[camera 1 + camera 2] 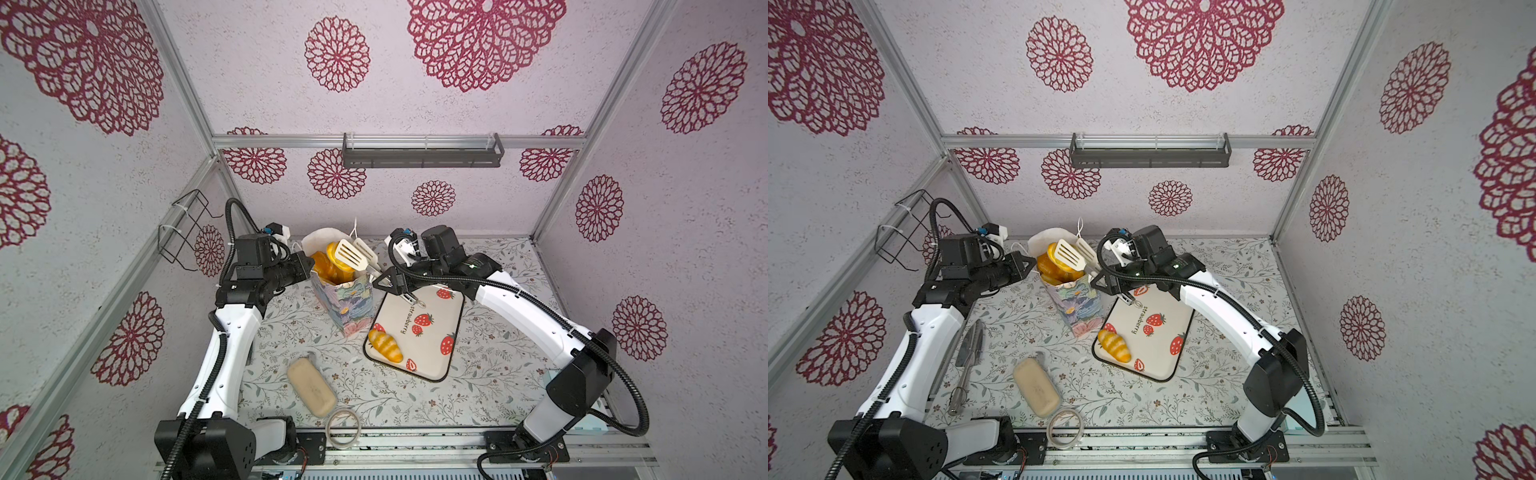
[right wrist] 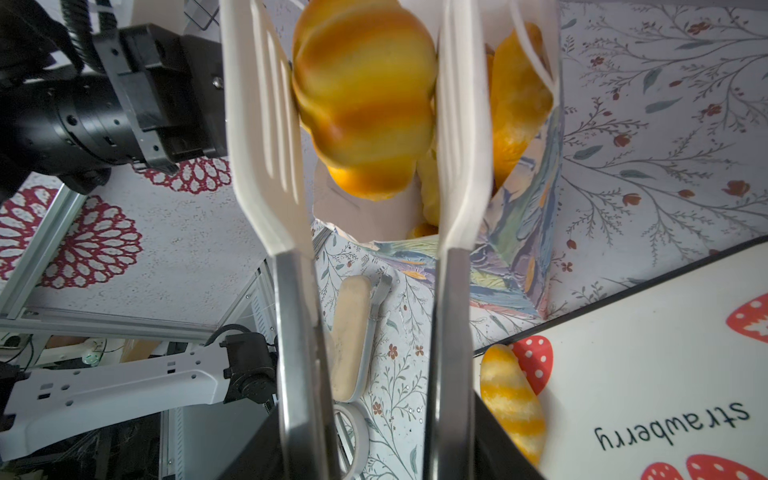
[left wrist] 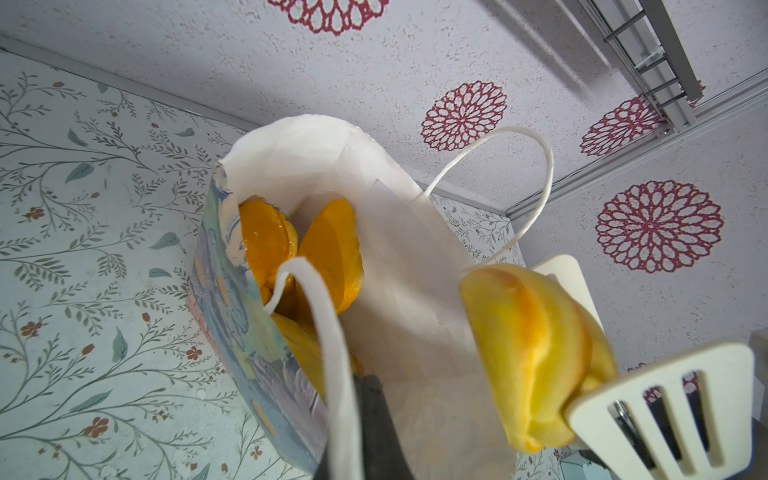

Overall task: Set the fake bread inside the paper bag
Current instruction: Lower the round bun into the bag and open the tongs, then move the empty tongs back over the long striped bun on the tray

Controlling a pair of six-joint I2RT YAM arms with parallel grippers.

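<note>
Tongs (image 2: 451,353) fill the nearest part of the right wrist view, their two metal arms grasped by the right hand (image 1: 391,286), which is part open around them. Between the white slotted blades a striped croissant (image 2: 361,95) is carried; whether it is pinched firmly or only cradled cannot be told. It is held over the open mouth of the paper bag (image 1: 349,309), where other pastries (image 3: 328,253) are seen piled against the white lining. On the opposite side the left hand (image 1: 305,266) is closed tight on the bag's rim beside a cord handle (image 3: 536,174), and the bag is judged to be steadied and kept open by it.

The drop is judged to be the step in hand. It is best done with the blades lowered a little into the mouth and centred, so that the croissant is not caught on the rim or the handle. The tongs should be eased apart slowly, and the left grip should be held until the piece has settled, since the tall bag could be tipped. A second croissant (image 1: 385,345) lies on the strawberry tray (image 1: 436,353), just beside the bag on the tabletop (image 1: 498,374); the pale block (image 1: 311,386) is not to be taken.
</note>
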